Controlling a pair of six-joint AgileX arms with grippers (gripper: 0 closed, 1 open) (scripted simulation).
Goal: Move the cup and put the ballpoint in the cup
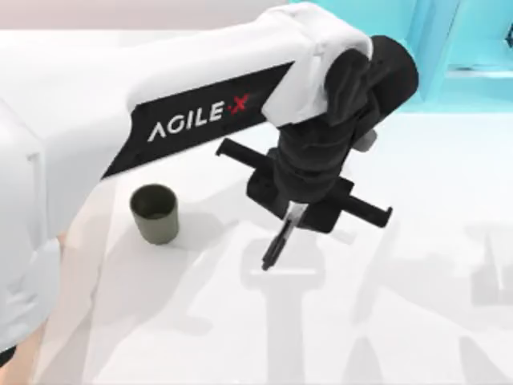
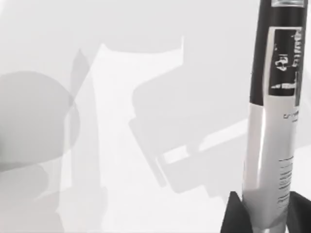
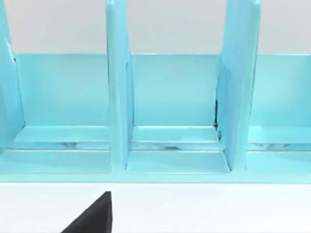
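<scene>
Left gripper (image 1: pixel 290 215) is hanging mid-table, fingers clamped on the ballpoint (image 1: pixel 276 245), its tip pointing down. Pen is looking light, stiff and slick; mid-barrel hold suits. Cup (image 1: pixel 155 212) is standing upright, well apart, leftward.

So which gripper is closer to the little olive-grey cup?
Left. The left gripper, holding the black-and-white ballpoint pen, hangs well to the right of the olive-grey cup. The right gripper faces the blue shelf rack.

The left arm reaches across the table's middle, its left gripper (image 1: pixel 290 220) pointing down, fingers clamped.
</scene>
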